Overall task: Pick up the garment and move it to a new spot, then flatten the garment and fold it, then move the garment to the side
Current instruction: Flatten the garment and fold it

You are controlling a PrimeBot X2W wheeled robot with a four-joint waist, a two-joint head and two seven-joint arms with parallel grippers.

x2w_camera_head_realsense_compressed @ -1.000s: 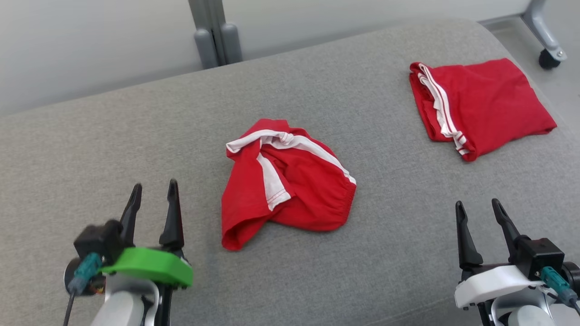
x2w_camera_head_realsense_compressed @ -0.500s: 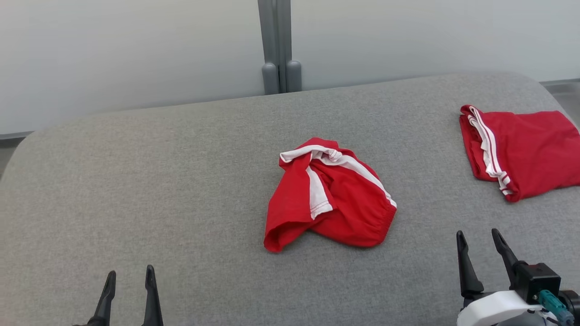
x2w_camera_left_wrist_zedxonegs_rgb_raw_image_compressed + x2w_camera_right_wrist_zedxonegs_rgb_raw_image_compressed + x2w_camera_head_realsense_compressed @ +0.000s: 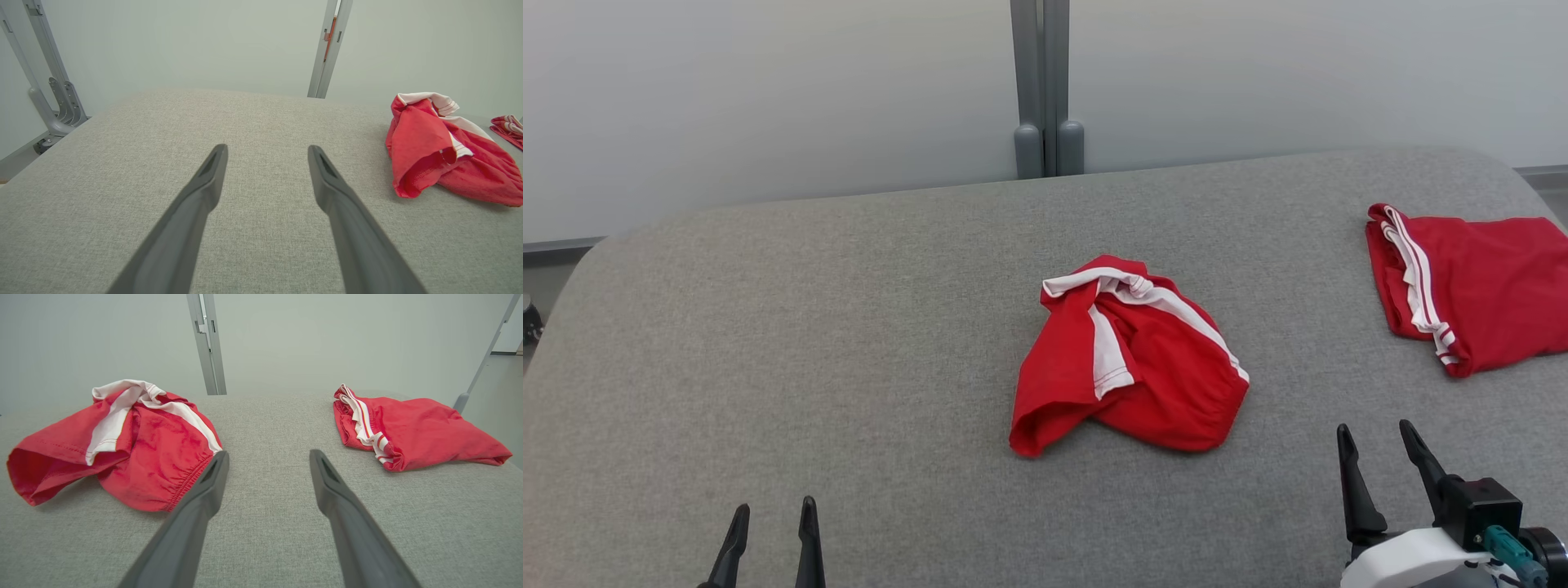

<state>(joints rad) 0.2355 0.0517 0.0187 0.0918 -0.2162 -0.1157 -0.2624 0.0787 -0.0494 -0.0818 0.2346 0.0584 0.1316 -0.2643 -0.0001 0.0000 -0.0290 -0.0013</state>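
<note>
Two red garments lie on the broad grey fabric-covered surface [image 3: 809,327], and two grippers rise from the bottom edge of the head view. The crumpled red cloth garment [image 3: 1143,367] with white trim sits near the middle of the frame, a little right of centre. It is bunched into a loose heap, with a white band curling over its top and down its right side, a short white stripe crossing its middle, a gathered elastic hem at its lower right, and an open tube of cloth gaping at its lower left. The folded red cloth garment [image 3: 1478,294], flat and roughly square, lies at the right edge of the frame with white stripes along its left side, well apart from the heap. The left gripper [image 3: 774,506] shows at the lower left, its two dark fingers spread wide with nothing between them. The right gripper [image 3: 1374,429] at the lower right also stands wide and empty, near the heap's lower right but not touching it. One grey metal post [image 3: 1045,82] stands upright at the top centre.
</note>
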